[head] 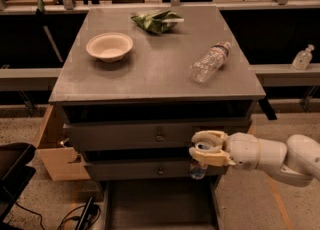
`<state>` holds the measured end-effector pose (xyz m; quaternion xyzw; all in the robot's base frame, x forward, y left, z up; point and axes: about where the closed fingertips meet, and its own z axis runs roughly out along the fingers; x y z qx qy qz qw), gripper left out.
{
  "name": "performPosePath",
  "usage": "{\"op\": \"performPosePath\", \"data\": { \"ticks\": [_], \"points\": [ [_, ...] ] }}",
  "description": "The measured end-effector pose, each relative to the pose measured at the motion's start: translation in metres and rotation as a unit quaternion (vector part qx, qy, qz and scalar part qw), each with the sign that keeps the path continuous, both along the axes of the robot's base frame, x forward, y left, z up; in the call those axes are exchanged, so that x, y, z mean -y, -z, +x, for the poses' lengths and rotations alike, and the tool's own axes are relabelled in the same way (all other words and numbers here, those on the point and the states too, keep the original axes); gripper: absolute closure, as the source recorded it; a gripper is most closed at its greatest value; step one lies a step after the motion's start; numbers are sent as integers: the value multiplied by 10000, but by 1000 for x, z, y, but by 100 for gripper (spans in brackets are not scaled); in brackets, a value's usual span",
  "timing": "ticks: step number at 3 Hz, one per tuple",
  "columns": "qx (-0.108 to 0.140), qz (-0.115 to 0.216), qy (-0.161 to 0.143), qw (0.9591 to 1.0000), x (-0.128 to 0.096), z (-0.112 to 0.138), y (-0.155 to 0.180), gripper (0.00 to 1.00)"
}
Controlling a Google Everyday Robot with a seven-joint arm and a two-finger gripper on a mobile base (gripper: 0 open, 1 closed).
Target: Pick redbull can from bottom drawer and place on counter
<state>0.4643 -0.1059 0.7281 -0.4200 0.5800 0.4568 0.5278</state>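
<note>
Just above the bottom drawer [150, 208], the tool [196, 146] clasps a half-hidden redbull can [197, 170]

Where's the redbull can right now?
Camera view, lower right of centre: the redbull can is held in the tool, before the knobbed drawers, above the open bottom drawer.
</note>
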Motion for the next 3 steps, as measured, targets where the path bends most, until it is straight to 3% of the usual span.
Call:
{"op": "performPosePath", "data": {
  "ticks": [2,3],
  "points": [
    [-200,-351,190,9990,41,31,-136,100],
    [-105,-448,420,9981,58,40,-200,100]
  ]
}}
